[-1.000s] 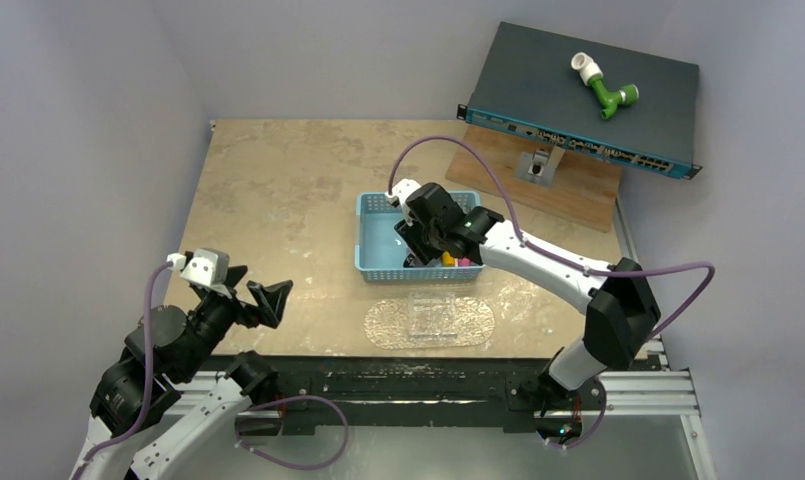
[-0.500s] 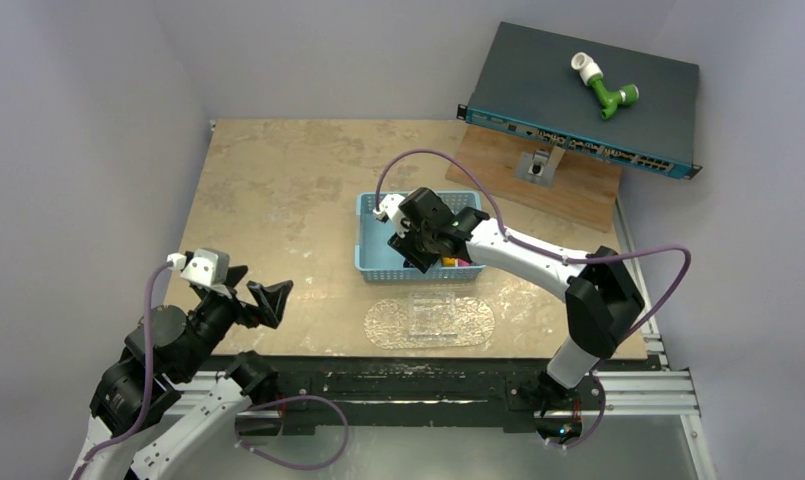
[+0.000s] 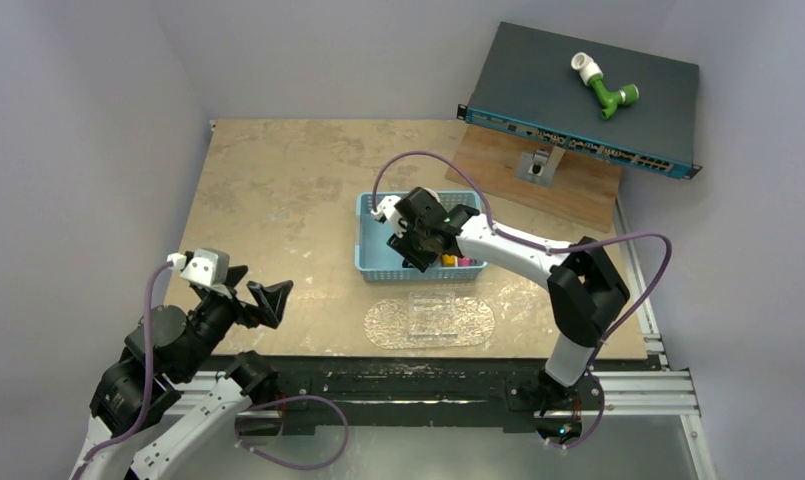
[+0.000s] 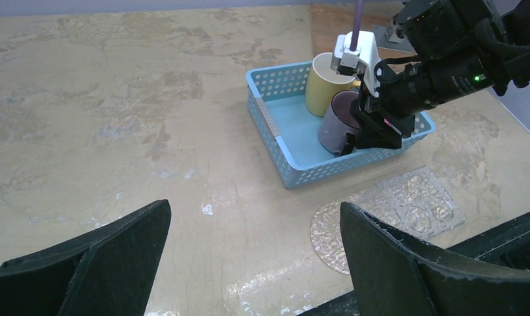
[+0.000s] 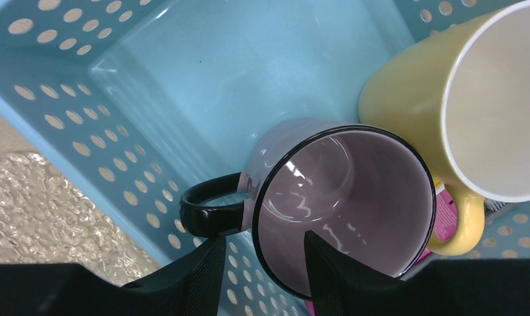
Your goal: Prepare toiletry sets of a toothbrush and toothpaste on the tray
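Top external, change: over the last second the right arm has pulled its elbow in and shifted the wrist slightly left inside the basket (image 3: pixel 361 235). Nothing else has moved.
Right gripper (image 5: pixel 265 250): half closed astride the mug (image 5: pixel 354 210) wall, one finger inside and one outside just below the handle. I read this as not yet a grip on the mug.
Mug: purple, tilted in the left wrist view, touching the yellow mug (image 5: pixel 407 99).
Left gripper (image 4: pixel 254 210): spread wide, holding nothing, parked well apart from the basket, as before.
Toothpaste (image 5: pixel 444 217): the pink tube shows in the basket, under the yellow mug's handle. I cannot make out the other tube.
Toothbrush: I cannot make one out in any view.
Tray (image 3: pixel 388 322): bare as before, just in front of the basket.
Meaning: no set started. My guess is the mug has to be cleared first, since both mugs cover the pieces.
Risk: the rim could slip, or the yellow mug get dragged along.
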Available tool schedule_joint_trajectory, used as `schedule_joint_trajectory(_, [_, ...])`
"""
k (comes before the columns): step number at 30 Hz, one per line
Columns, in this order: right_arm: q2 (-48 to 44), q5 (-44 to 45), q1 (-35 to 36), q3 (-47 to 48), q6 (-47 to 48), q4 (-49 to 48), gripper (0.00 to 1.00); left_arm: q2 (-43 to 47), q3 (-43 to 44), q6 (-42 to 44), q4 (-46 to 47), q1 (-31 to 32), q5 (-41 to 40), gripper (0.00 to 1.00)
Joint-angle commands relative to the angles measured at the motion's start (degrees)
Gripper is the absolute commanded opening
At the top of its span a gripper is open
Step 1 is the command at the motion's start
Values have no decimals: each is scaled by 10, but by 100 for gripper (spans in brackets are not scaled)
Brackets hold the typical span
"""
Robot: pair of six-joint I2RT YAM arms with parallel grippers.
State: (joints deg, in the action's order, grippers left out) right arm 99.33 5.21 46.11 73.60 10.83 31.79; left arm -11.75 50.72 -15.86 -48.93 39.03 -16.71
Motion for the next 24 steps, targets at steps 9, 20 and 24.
schedule_joint_trajectory(9, [34,-4,-2,49,0,-3,29,-13,-2,4,17,-3,4,100])
schedule_joint_trajectory(20, [72,-10,-2,77,-21,7,25,-13,-2,4,17,-3,4,100])
schedule_joint_trajectory(24, [85,-15,-2,85,-23,8,21,-12,-1,4,17,-4,4,100])
